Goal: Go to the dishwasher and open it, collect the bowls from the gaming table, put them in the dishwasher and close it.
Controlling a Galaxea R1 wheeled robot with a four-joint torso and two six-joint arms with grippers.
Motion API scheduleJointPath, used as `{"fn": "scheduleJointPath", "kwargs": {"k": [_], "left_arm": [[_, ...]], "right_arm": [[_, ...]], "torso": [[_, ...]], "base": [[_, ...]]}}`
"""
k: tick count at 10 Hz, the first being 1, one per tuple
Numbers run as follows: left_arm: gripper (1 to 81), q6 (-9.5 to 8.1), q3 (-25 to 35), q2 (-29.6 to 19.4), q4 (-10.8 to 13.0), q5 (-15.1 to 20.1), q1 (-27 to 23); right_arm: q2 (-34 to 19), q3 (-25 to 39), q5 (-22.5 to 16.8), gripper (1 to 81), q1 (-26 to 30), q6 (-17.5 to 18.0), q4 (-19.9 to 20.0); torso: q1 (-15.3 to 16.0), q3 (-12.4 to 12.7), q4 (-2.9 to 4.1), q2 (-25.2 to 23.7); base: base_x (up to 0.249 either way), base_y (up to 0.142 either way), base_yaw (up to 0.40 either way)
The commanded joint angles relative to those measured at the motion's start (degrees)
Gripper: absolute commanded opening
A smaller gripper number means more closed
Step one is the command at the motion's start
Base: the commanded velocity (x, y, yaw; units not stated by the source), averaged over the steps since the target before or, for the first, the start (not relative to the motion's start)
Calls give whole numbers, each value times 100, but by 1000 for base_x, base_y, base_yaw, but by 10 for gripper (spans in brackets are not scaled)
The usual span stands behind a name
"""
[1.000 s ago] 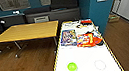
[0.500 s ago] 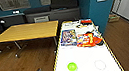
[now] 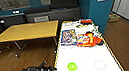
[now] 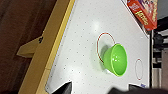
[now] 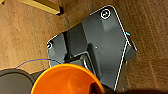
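Green bowl (image 3: 72, 66) sits on the white surface (image 3: 84, 55); my left gripper (image 3: 49, 70) is now approaching the bowl, jaws released; orange bowl (image 5: 66, 80) fills the right wrist view, grip unclear.

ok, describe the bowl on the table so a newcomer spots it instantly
Find the long white table with the yellow rim right of the wooden tables. At its near end, ahead of the left gripper, stands a small bowl. It is bright lime green, unlike the colourful boxes farther up.
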Motion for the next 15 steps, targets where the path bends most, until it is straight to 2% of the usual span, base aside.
{"fn": "scheduleJointPath", "kwargs": {"k": [1, 2, 3, 7, 10, 13, 15], "left_arm": [[811, -56, -788, 598, -73, 579, -770], [811, -109, -993, 768, -73, 580, -770], [811, -276, -1178, 961, -73, 571, -761], [811, -583, -1924, 1646, -64, 614, -778], [811, -583, -2022, 1937, -3, 677, -866], [811, -583, -3076, 2710, 50, 984, -866], [811, -583, -3454, 3053, 155, 993, -884]], "right_arm": [[-252, 161, -415, 10, 131, 13, 0], [-252, 134, -424, 10, 157, 13, 0], [-252, 126, -433, 10, 184, 13, 0], [-182, 117, -547, 10, 246, 13, 0], [-173, 161, -565, 10, 263, 13, -9], [-138, 126, -679, 10, 298, 13, -18], [-120, 99, -688, 10, 307, 13, -26]], "torso": [[0, 0, 0, 0], [0, 0, 0, 0], [0, 0, 0, 0], [0, -4, 0, 0], [2, -4, 0, 2], [2, -6, 0, 2], [2, -6, 0, 2]], "base": [[0, 0, 0], [0, 0, 0], [0, 0, 0], [0, 0, 0], [0, 0, 0], [0, 0, 0], [0, 0, 0]]}}
